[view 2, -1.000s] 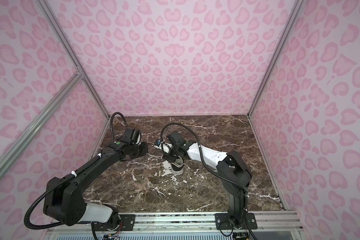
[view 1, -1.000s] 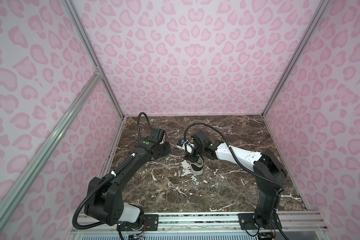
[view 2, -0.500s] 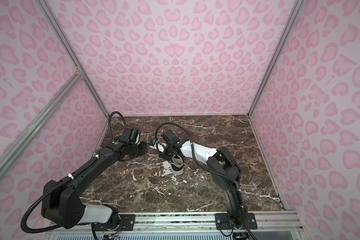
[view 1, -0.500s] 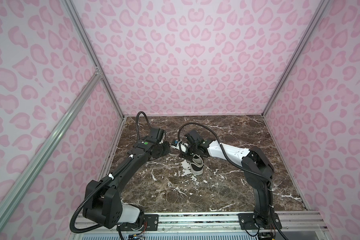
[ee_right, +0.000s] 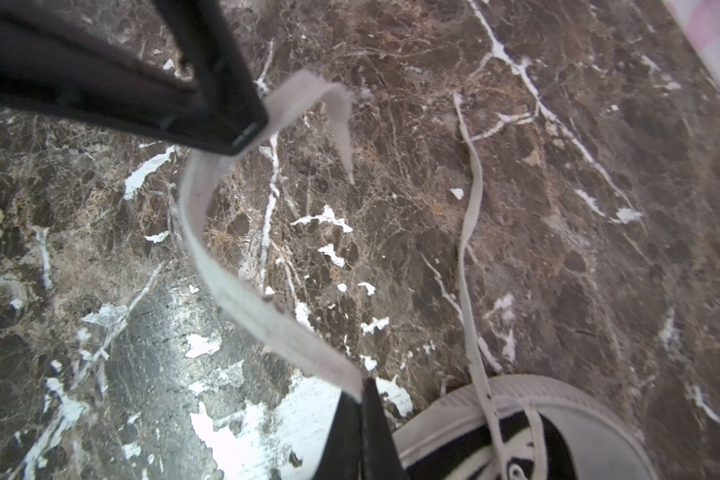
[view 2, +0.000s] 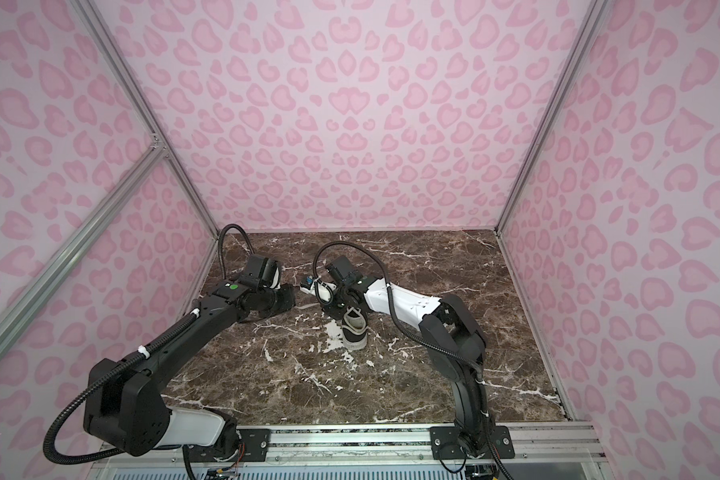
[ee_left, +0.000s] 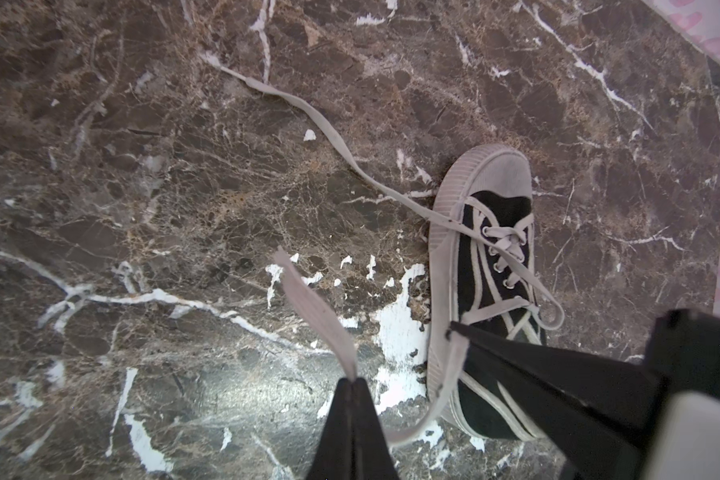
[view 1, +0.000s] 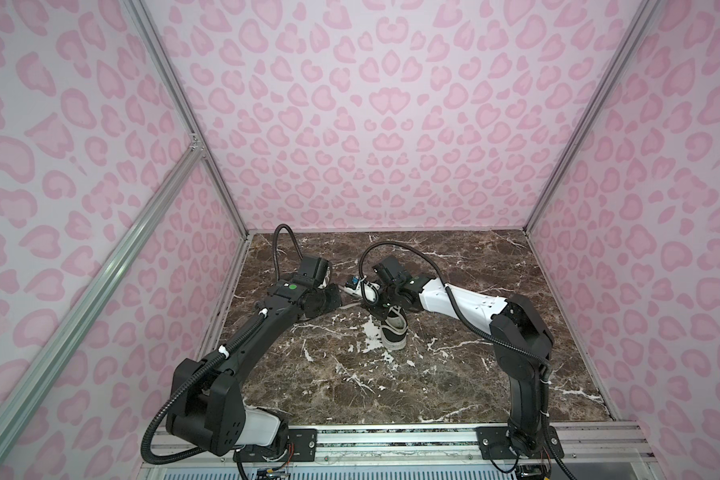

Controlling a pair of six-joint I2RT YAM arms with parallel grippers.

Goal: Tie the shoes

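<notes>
Handling: lace (ee_left: pixel 316 307) is flat, limp, light; shoe (ee_left: pixel 474 282) likely slides if tugged. Both left fingers (ee_left: pixel 352 415) and right fingers (ee_right: pixel 362 424) clench the lace; pinch across flat faces.

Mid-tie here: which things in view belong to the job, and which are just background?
For the job:
- sneaker
- held lace, pinched by the left gripper and the right gripper, both shut
- loose lace, lying flat

Not the job:
- marble tabletop
- pink patterned walls
- aluminium frame
</notes>
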